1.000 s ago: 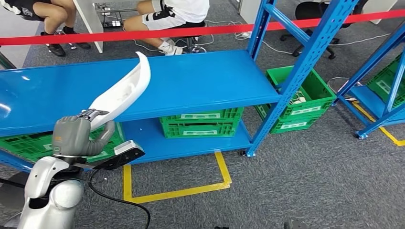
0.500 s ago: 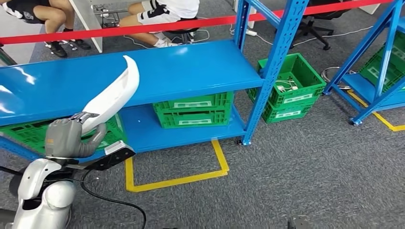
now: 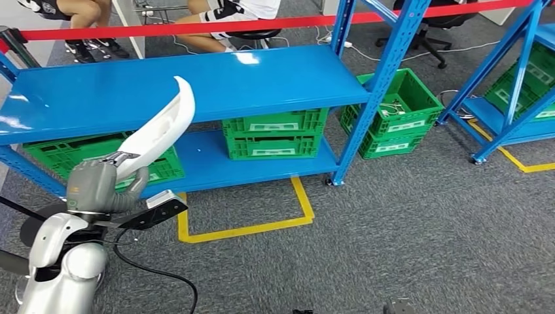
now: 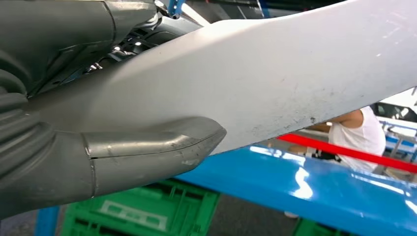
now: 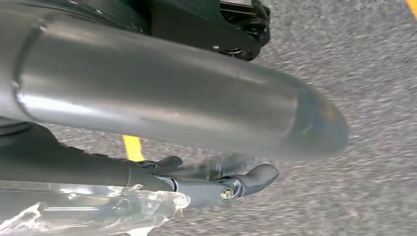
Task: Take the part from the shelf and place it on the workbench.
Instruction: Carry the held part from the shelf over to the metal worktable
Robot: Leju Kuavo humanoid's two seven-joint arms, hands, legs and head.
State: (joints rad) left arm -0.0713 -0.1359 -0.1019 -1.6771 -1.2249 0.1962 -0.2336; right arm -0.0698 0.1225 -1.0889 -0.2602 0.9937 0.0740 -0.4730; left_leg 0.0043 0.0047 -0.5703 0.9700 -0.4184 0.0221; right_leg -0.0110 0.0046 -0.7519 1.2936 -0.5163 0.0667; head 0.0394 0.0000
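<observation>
Nearest, low at the left of the head view, the left hand (image 3: 98, 186) grips the lower end of the part (image 3: 160, 127), with the thumb (image 3: 136, 184) curled under it and the dark fingers (image 3: 120, 157) laid over its upper face. The part is a long, curved white shell, smooth and glossy, broad near the hand and narrowing to a hooked tip at its far end. In the left wrist view its pale surface (image 4: 275, 83) carries small scuffs and specks, and the thick grey thumb (image 4: 147, 157) presses against its underside. The part rises up and away from the hand, clear of any surface, with its tip over the front edge of the blue shelf (image 3: 196, 91).

The right hand (image 5: 196, 182) hangs over grey carpet; its dark fingers (image 5: 255, 177) lie extended and loosely apart, holding nothing.

Beyond the hand, green crates (image 3: 275, 134) stand on the shelf's lower board, and yellow tape (image 3: 245, 226) marks the carpet before the shelf. Farthest back, behind a red strap (image 3: 196, 27), people sit on chairs.
</observation>
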